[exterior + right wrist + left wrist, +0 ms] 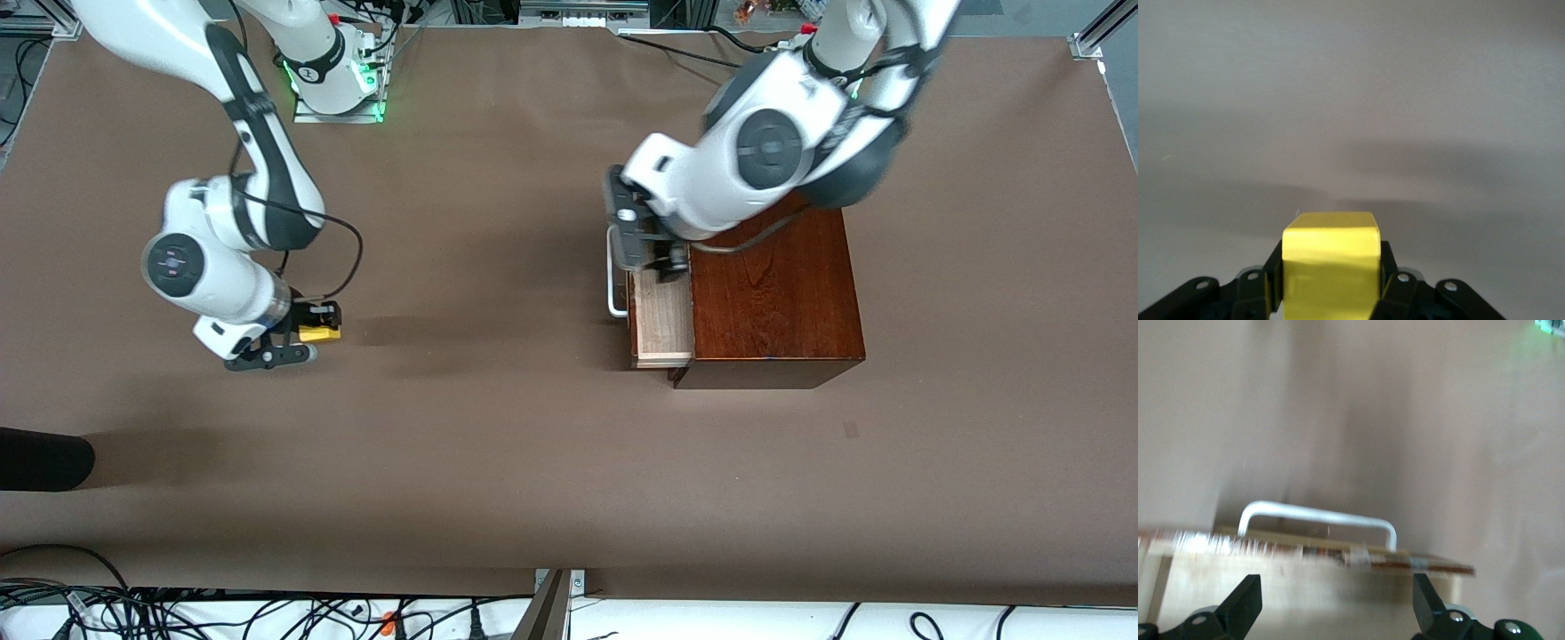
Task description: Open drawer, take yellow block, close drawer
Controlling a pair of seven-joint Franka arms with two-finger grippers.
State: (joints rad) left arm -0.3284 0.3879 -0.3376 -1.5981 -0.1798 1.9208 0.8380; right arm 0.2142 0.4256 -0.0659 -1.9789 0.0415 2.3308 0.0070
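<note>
My right gripper is shut on the yellow block and holds it over bare table at the right arm's end. The right wrist view shows the yellow block clamped between the black fingers of the right gripper. The drawer stands partly pulled out of the reddish-brown box, and the part of its pale tray that shows is empty. Its white handle faces the right arm's end. My left gripper is open over the drawer. In the left wrist view the left gripper is spread over the tray, near the handle.
A dark object pokes onto the table at the right arm's end, nearer the front camera. Cables run along the table's near edge. The right arm's base stands at the robots' edge of the brown table.
</note>
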